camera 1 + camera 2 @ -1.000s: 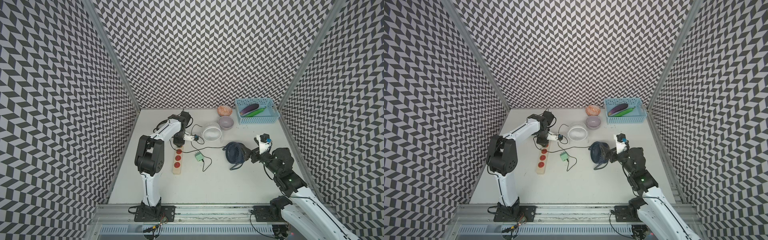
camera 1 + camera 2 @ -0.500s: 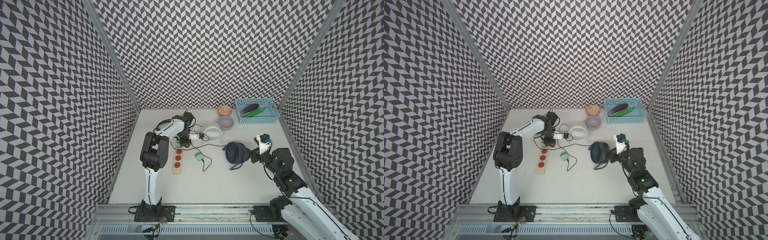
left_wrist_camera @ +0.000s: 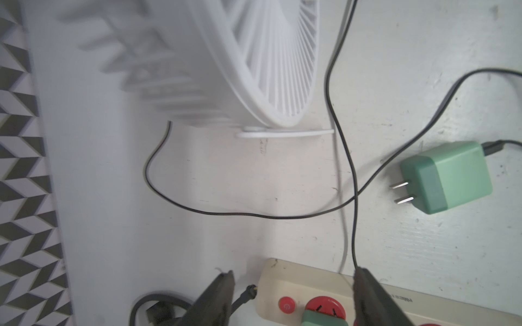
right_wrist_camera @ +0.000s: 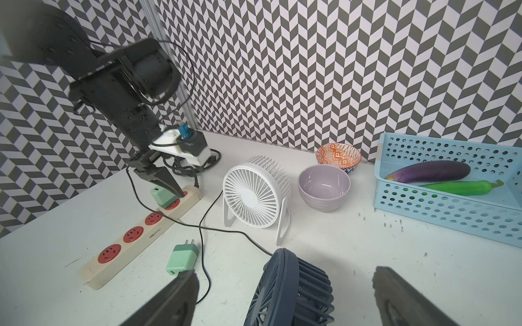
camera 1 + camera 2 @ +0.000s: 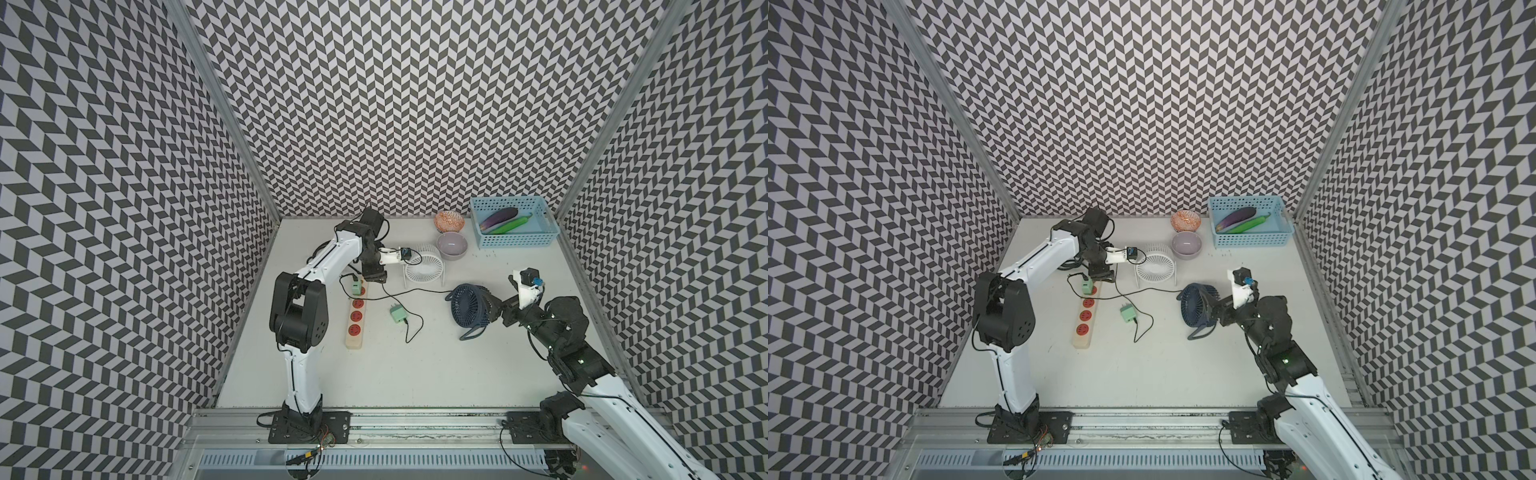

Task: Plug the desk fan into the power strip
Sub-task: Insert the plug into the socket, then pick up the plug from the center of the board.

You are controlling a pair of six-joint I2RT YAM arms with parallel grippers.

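Leftmost, power strip (image 5: 356,322) is laid flat; its far socket is filled by a green plug (image 5: 356,288), with the left gripper (image 3: 295,272) up and clear to its right, jaws parted. Blue fan (image 5: 469,307) is flanked by right gripper (image 4: 284,271), spread wide.

Both top views look steeply down from high above the front rail (image 5: 415,419), facing the back wall (image 5: 415,104), far enough to take in the whole bench (image 5: 374,374); they overlap almost fully. The left wrist view sits very close over the bench, looking past its own jaws at one end of the power strip (image 3: 296,282), the loose green plug (image 3: 449,177) and the white fan (image 3: 268,70), whose rear is too blurred to read. The right wrist view sits low, seemingly just behind the navy fan (image 4: 291,293), facing the far left corner; it shares those same three things.
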